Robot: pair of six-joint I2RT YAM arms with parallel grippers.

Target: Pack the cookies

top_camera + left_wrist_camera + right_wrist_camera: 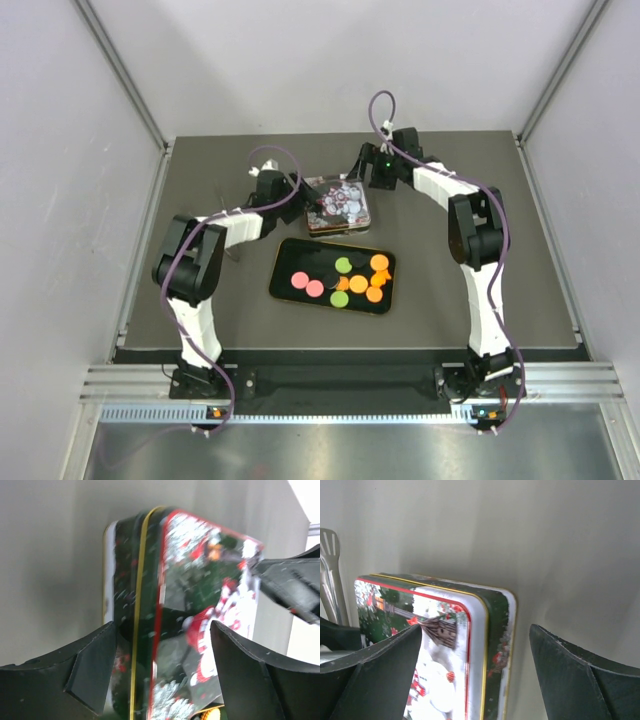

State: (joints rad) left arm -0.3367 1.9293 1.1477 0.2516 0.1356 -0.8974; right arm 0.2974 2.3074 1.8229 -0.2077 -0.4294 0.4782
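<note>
1. Black tray [287, 256] sits mid-table [540, 250], nearest my bases. It holds loose cookies [358, 284]: pink, green and orange rounds, mostly toward its right end.
2. The Christmas tin [338, 205] is just behind the tray's far edge, lid on, lying flat, near the middle of the table.
3. My left gripper [300, 195] is at the tin's left side. In the left wrist view the fingers [90, 670] are spread apart with nothing clamped. The tin's green, gold-edged side wall runs up between them, partly behind the fingertips. Can't tell if either pad touches it.
4. My right gripper [378, 178] is at the tin's far right corner. In the right wrist view its fingers [570, 670] are also spread wide. The tin's corner sits in the gap, closer to the right finger, with a small gap to it.
5. Pale spatula [331, 575] shows at the left edge of the right wrist view, beyond the tin.
</note>
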